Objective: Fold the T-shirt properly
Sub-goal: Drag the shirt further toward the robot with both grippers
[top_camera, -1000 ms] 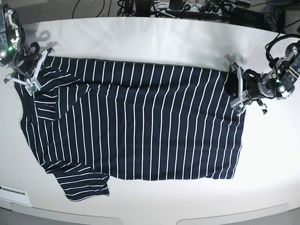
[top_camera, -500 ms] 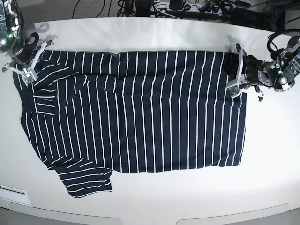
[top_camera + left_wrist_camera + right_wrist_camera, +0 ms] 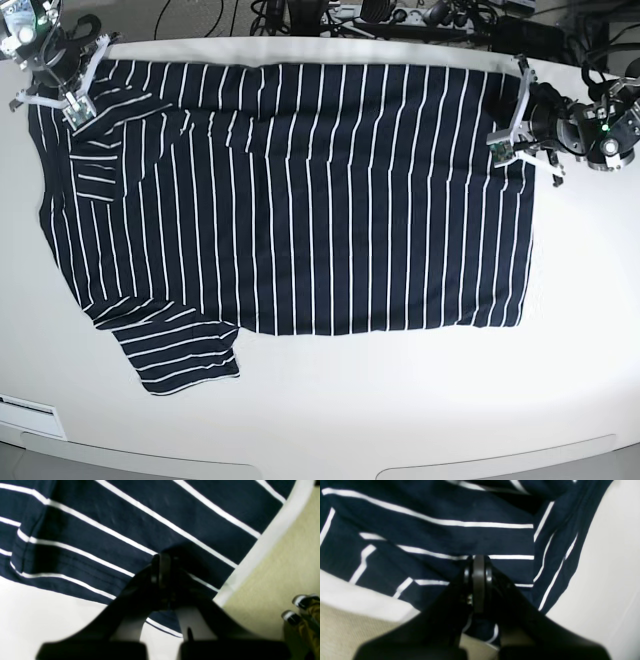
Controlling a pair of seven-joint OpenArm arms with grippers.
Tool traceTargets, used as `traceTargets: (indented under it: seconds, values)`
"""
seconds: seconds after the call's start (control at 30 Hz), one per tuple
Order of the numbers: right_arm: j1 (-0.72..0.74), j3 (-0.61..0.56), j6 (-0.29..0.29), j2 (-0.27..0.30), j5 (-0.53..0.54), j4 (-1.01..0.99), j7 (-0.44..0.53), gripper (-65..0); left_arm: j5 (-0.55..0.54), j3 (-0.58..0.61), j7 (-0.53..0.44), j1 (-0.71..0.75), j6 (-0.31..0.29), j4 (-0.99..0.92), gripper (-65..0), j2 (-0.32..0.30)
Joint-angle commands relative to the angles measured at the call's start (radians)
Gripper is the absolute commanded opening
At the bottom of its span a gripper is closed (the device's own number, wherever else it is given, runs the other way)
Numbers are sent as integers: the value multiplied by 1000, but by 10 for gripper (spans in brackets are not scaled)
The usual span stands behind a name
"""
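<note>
one dark navy t-shirt with thin white stripes (image 3: 300, 200), spread flat across one white rounded table (image 3: 330, 420), far edge near the table's far side, one sleeve lying at the near left. two grippers: left gripper (image 3: 515, 110) clenched on the shirt's far right corner, right gripper (image 3: 70, 85) clenched on the far left corner. seen only from the wrists: yellowish floor (image 3: 282, 567) beyond the table edge. seen only from the right wrist: bunched folds of cloth beside the shut jaws.
</note>
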Motion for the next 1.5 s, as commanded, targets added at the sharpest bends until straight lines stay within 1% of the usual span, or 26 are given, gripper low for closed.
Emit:
traceTargets:
  seconds: [0.0, 0.07, 0.17, 0.23, 0.37, 0.5, 0.6, 0.7, 0.8, 0.97, 1.1, 1.17, 1.23, 1.33, 1.4, 1.47]
  values:
    - [-28, 0, -3, 11, -5, 1, -53, -650, -2, -6, 8, -7, -6, 12, -650, -36]
    - [-55, 0, -32, 11, -23, 1, -61, -650, -6, -6, 8, -7, -6, 12, -650, -53]
    - [-72, 0, -45, 11, -29, 1, -64, -650, -34, -6, 8, -7, -9, 12, -650, -68]
    - [-71, 0, -63, 11, -29, 1, -76, -650, -58, -6, 9, -7, -34, 12, -650, -71]
    - [-72, 0, -62, 11, -29, 1, -80, -650, -95, -6, 28, -7, -40, 12, -650, -71]
    - [-71, 0, -63, 11, -45, 1, -86, -650, -95, -6, 34, -8, -40, 12, -650, -71]
    - [-66, 0, -83, 12, -63, 2, -87, -650, -94, -6, 34, -8, -40, 18, -650, -71]
    - [-66, 1, -102, 12, -102, 13, -87, -650, -92, -6, 35, -8, -40, 36, -650, -71]
    - [-66, 1, -133, 12, -153, 53, -98, -650, -91, -6, 35, -8, -40, 59, -650, -71]
    - [-66, 2, -139, 12, -197, 143, -111, -650, -91, -9, 59, -11, -39, 95, -650, -72]
    - [-66, 9, -170, 14, -270, 223, -106, -650, -72, -10, 55, -39, 6, 121, -650, -88]
    - [-66, 15, -203, 14, -322, 248, -83, -650, -51, -10, 47, -66, 34, 135, -650, -93]
    - [-66, 20, -251, 14, -358, 258, -31, -650, -21, -11, 11, -94, 87, 147, -650, -98]
    - [-65, 21, -302, 14, -382, 258, 66, -650, 59, -22, -74, -126, 171, 142, -650, -98]
    - [-55, 21, -316, 14, -383, 258, 89, -650, 110, -42, -137, -139, 228, 126, -650, -95]
    - [-29, 21, -310, 14, -383, 258, 82, -650, 142, -73, -164, -147, 270, 90, -650, -72]
